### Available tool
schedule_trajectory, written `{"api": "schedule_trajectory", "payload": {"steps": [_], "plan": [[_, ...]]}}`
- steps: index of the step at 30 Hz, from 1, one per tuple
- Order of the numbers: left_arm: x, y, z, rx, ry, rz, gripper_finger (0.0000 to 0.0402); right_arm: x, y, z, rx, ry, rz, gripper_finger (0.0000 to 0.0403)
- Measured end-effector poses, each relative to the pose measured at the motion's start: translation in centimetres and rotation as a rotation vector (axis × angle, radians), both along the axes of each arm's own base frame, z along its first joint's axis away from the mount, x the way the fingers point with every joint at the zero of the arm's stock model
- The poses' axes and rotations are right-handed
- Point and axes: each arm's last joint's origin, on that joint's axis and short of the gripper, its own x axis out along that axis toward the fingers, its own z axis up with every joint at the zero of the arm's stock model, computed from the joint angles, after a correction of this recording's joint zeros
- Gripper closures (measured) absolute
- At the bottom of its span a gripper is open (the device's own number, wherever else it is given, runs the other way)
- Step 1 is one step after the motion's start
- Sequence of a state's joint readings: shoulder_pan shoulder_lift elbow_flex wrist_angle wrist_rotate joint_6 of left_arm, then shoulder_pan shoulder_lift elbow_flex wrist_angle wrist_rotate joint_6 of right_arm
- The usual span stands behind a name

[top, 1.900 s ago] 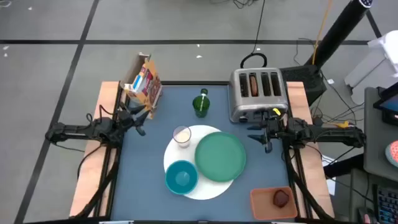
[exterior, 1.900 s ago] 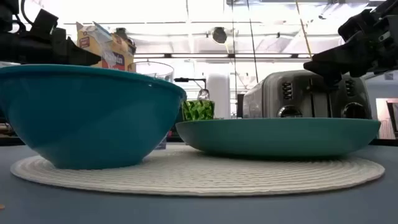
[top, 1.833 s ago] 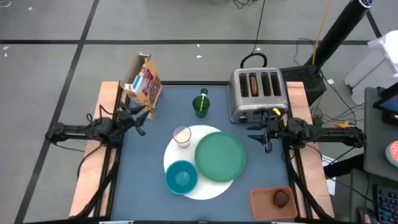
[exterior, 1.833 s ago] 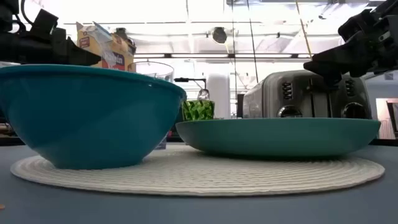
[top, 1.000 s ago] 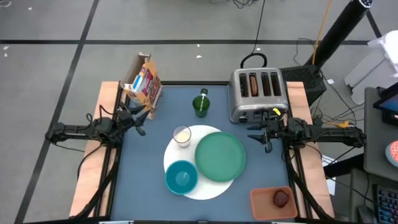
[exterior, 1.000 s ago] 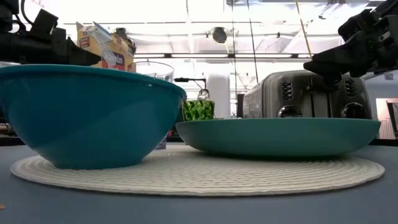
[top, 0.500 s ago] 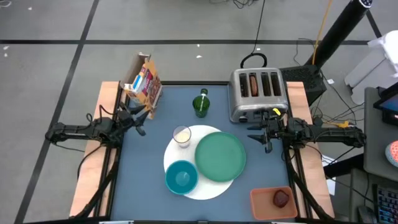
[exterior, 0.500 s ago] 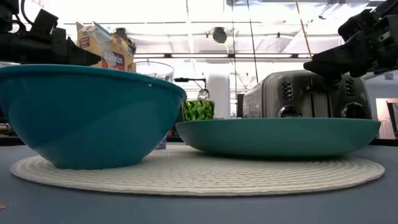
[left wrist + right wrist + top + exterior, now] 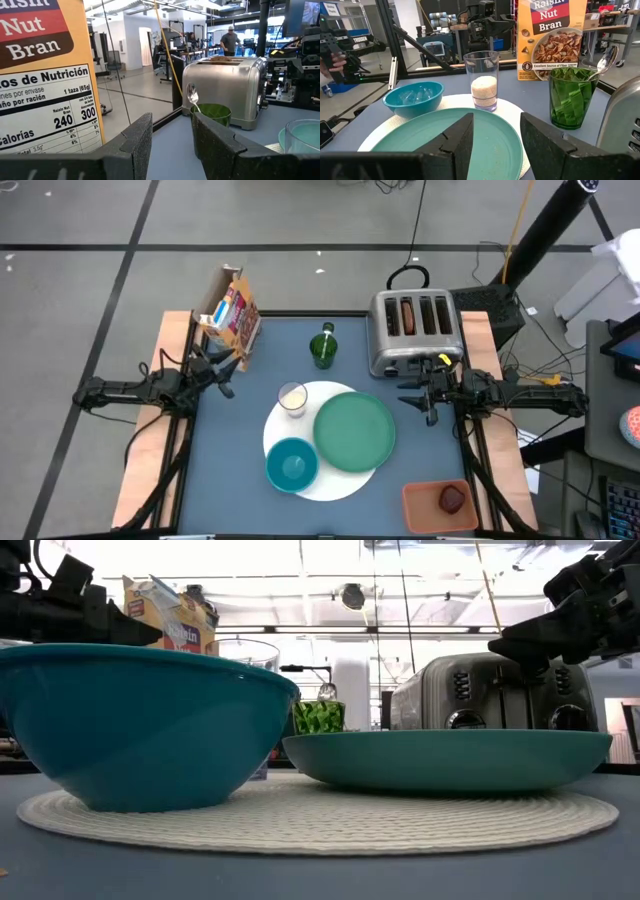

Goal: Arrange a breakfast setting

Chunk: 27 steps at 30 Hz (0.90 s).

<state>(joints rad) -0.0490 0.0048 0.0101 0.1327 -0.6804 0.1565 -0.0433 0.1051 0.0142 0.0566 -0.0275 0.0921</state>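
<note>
We see a woven round white mat [image 9: 330, 480] mid-table w/ a smooth green plate [image 9: 354, 432], glossy teal bowl [image 9: 292, 463] and clear glass [image 9: 292, 398] w/ white grains on it. Spoon [image 9: 605, 61] stands in a ribbed green cup [image 9: 323, 349]; dark-red fruit [image 9: 453, 498] in an orange tray [image 9: 418, 502]. L gripper [image 9: 224, 371] near the cereal box [image 9: 232, 314] and R gripper [image 9: 420, 395] by the steel toaster [image 9: 415, 332] are both part-open, empty, well off the mat.

- On large white round disc [image 9: 340, 480] at table [image 9: 240, 470] centre: green dinner plate [image 9: 354, 432] right, smaller teal bowl [image 9: 292, 463] front-left, small clear glass of white grains behind.
- Behind: silver toaster [image 9: 416, 332] right, cereal box [image 9: 232, 315] left.
</note>
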Motion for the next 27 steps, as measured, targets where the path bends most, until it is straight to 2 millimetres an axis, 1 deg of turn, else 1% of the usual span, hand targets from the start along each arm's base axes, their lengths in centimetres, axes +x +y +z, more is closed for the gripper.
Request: {"api": "schedule_trajectory", "payload": {"steps": [12,19,23,27], "plan": [[0.0,-0.02,0.07,-0.074,-0.062,-0.019,0.0252,0.0,0.0,0.0,0.0,0.0,0.0,0.0248],[-0.02,0.0,0.1,-0.165,-0.132,-0.021,0.0248,0.0,0.0,-0.01,0.0,0.001,0.0,0.0248],[-0.02,0.1,0.02,-0.237,-0.178,0.012,0.0215,0.0,0.0,0.0,0.0,0.0,0.0,0.0248],[-0.02,0.32,-0.24,-0.296,-0.209,0.113,0.0174,0.0,0.0,0.0,0.0,0.0,0.0,0.0248]]}}
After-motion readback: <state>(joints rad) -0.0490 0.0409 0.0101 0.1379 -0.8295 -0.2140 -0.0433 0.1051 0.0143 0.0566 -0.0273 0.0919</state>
